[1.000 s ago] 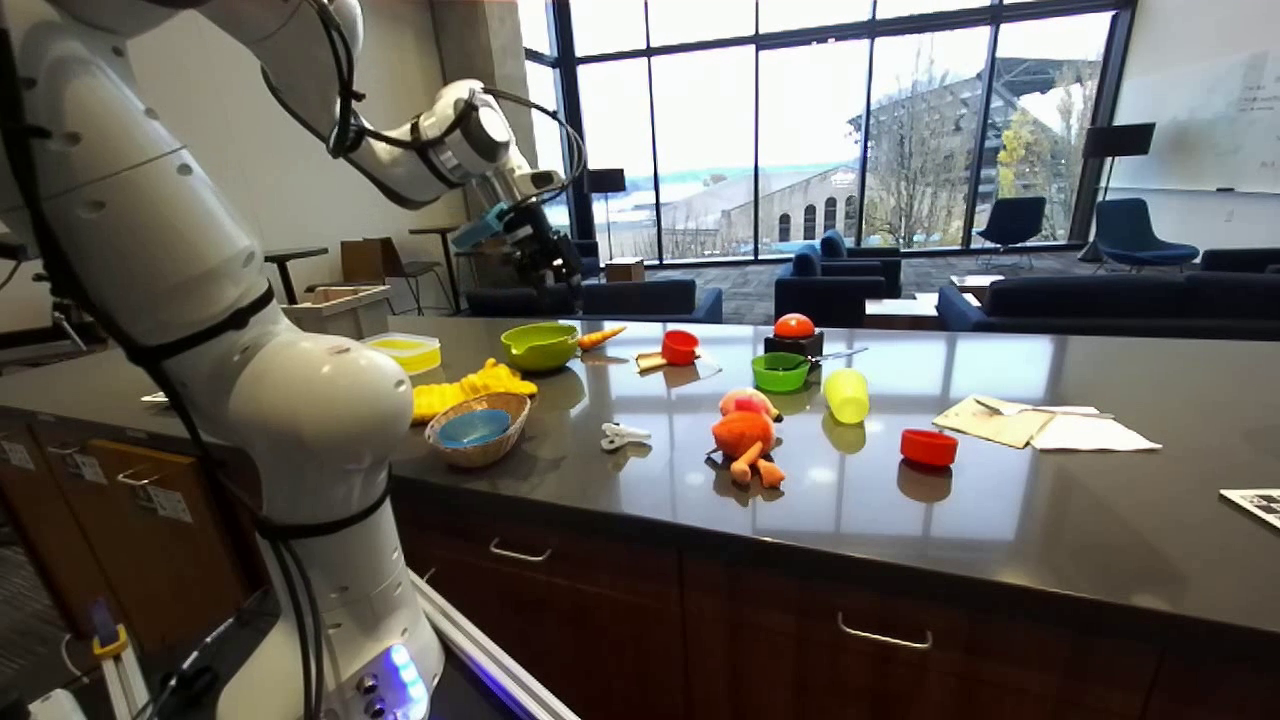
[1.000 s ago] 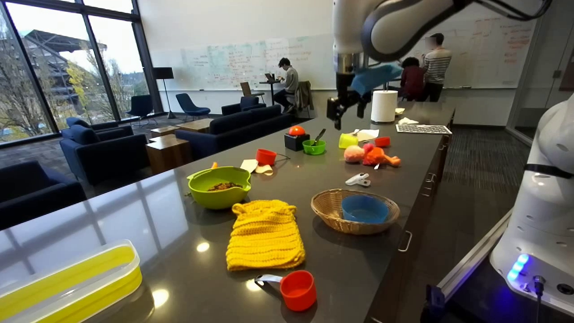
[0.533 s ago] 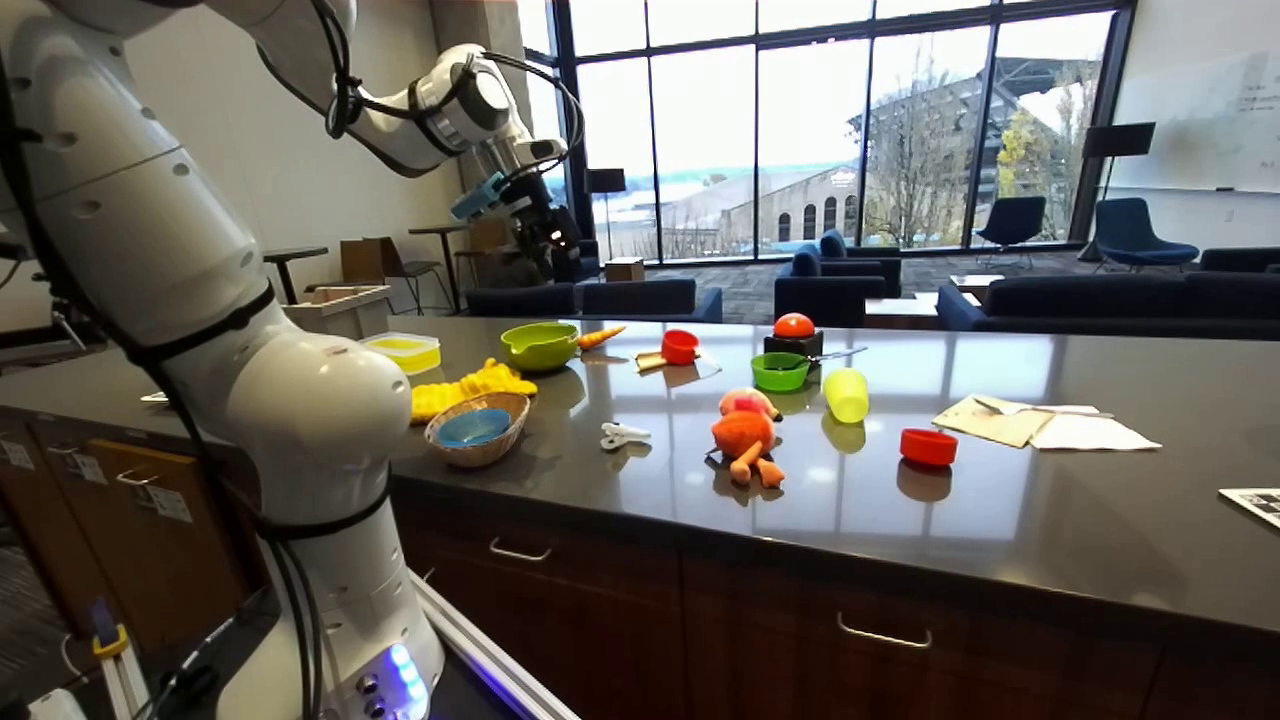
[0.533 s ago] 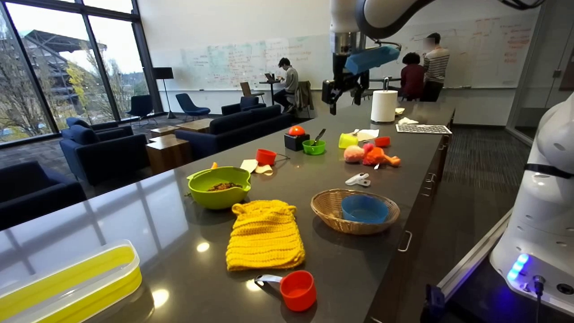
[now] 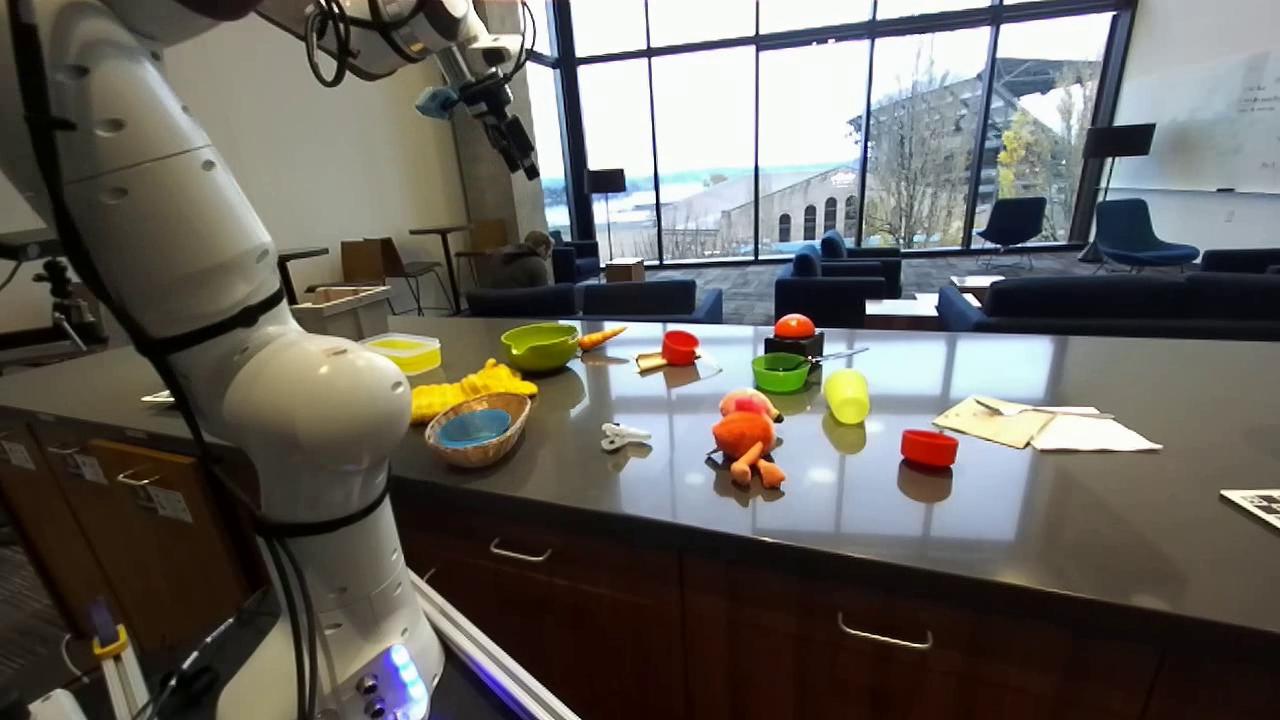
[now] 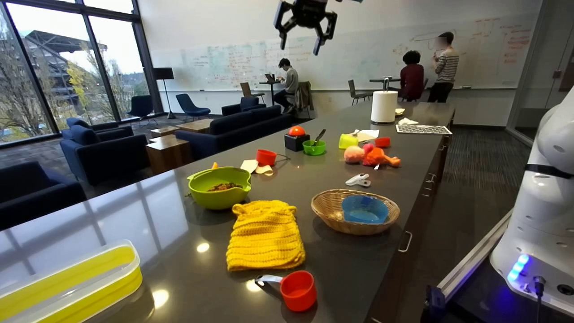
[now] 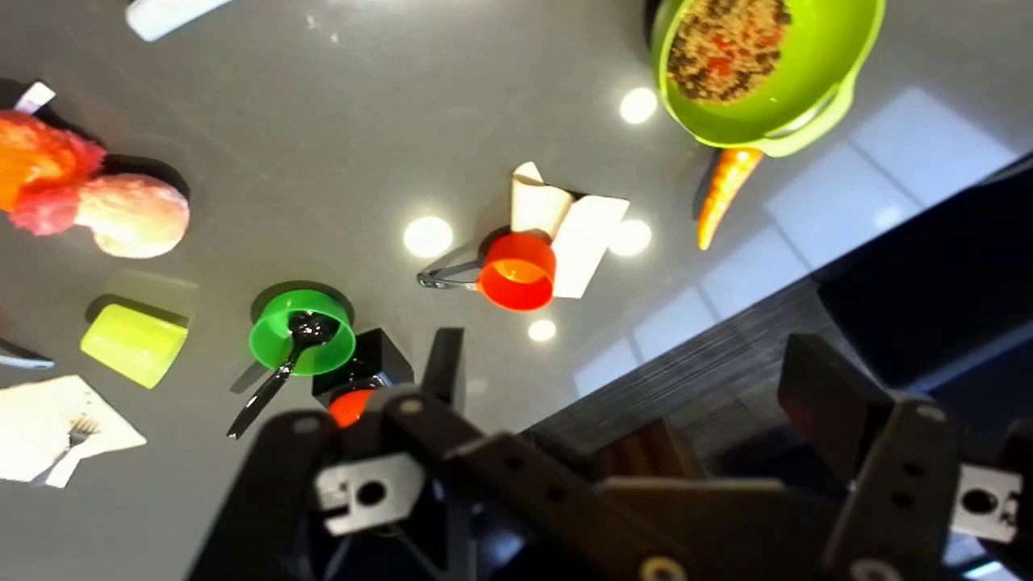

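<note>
Two dark jaws hang high over a glossy grey bench (image 6: 188, 278), spread well apart, gripping nothing and touching nothing, below an arching white robot arm (image 5: 315, 410). In the wrist view, a red measuring cup (image 7: 518, 273) sits on the bench beside pale, folded scraps (image 7: 585, 246), apparently the nearest object, though the height makes that hard to judge. Good work at this stage would seem to ask for slow, level travel with the jaws parted, squaring up over one object before any descent; the cup looks stiff and smooth enough to bear a firm pinch, while its slim handle (image 7: 437, 281) might swivel if caught near the tip. Just beside one another stand a black box (image 6: 297, 142) topped with an orange-red dome (image 6: 296, 130) and a shallow green bowl (image 7: 327, 361) holding a shiny dark spoon (image 7: 266, 395). Ribbed yellow knitting (image 6: 264, 242) lies soft and flat near a lime bowl (image 6: 219, 199) of crumbly filling (image 6: 224, 186), a woven basket (image 6: 336, 224) cradles a translucent blue bowl (image 6: 364, 215), and a fuzzy orange plush toy (image 5: 745, 435) rests near a white clip (image 6: 357, 180).
</note>
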Controlling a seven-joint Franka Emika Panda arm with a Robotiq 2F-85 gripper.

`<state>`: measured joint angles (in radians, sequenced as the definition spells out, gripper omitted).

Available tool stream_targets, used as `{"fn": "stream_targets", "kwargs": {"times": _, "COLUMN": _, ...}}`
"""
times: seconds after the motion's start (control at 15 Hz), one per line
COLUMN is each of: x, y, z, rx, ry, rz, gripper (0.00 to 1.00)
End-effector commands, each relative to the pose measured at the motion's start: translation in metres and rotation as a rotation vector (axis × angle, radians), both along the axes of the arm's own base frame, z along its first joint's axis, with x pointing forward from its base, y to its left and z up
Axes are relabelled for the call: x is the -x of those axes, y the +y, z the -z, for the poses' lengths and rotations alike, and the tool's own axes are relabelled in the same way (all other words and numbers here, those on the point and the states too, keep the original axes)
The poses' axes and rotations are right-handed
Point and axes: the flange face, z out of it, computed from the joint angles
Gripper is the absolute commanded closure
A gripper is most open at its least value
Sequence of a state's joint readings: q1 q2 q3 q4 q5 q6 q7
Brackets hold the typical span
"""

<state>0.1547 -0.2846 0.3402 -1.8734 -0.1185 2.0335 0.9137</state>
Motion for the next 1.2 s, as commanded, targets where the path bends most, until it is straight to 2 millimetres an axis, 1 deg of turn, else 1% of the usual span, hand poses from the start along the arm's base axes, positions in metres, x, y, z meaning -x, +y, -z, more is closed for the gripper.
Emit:
{"fn": "stream_targets", "kwargs": {"times": 0.0, "x": -0.026, "y": 0.036, "z": -0.019, "rx": -0.086, "ry": 0.108, "rz": 0.125, "gripper": 0.00}}
{"fn": "stream_targets", "kwargs": {"times": 0.13, "x": -0.035, "y": 0.050, "z": -0.021, "rx": -0.120, "ry": 0.201, "rz": 0.123, "gripper": 0.00}}
{"fn": "stream_targets", "kwargs": {"times": 0.27, "x": -0.046, "y": 0.058, "z": -0.024, "rx": -0.167, "ry": 0.283, "rz": 0.147, "gripper": 0.00}}
{"fn": "stream_targets", "kwargs": {"times": 0.4, "x": -0.059, "y": 0.063, "z": -0.025, "rx": -0.213, "ry": 0.368, "rz": 0.167, "gripper": 0.00}}
{"fn": "stream_targets", "kwargs": {"times": 0.6, "x": -0.078, "y": 0.064, "z": -0.030, "rx": -0.300, "ry": 0.488, "rz": 0.189, "gripper": 0.00}}
{"fn": "stream_targets", "kwargs": {"times": 0.8, "x": -0.096, "y": 0.057, "z": -0.039, "rx": -0.403, "ry": 0.593, "rz": 0.237, "gripper": 0.00}}
{"fn": "stream_targets", "kwargs": {"times": 0.87, "x": -0.084, "y": 0.057, "z": -0.027, "rx": -0.349, "ry": 0.536, "rz": 0.206, "gripper": 0.00}}
{"fn": "stream_targets", "kwargs": {"times": 1.0, "x": -0.095, "y": 0.054, "z": -0.031, "rx": -0.383, "ry": 0.568, "rz": 0.221, "gripper": 0.00}}
{"fn": "stream_targets", "kwargs": {"times": 1.13, "x": -0.099, "y": 0.053, "z": -0.031, "rx": -0.390, "ry": 0.575, "rz": 0.227, "gripper": 0.00}}
